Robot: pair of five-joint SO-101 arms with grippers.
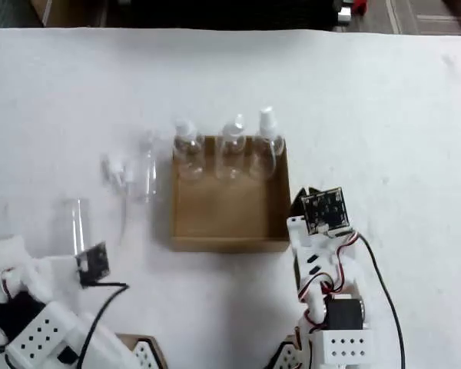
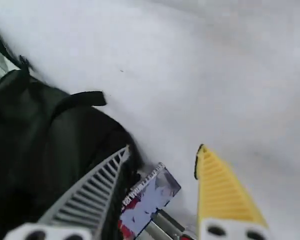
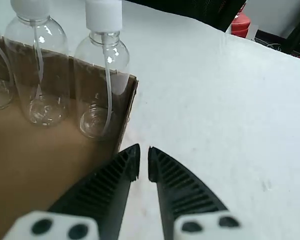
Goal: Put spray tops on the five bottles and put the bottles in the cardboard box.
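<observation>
Three capped bottles (image 1: 232,147) stand in the box (image 1: 229,244); two more wait on the table (image 1: 384,115).

The three line the box's 12 o'clock wall. At the box's 9 o'clock stands one bottle (image 1: 147,169), a loose spray top (image 1: 115,171) just beside it. The other bottle (image 1: 75,223) is at 8 o'clock, near your left arm. Your right gripper (image 3: 143,164) sits at the box's 4 o'clock, fingers drawn together, tips just outside the wall. Your left gripper (image 2: 162,150) has its fingers spread apart.
</observation>
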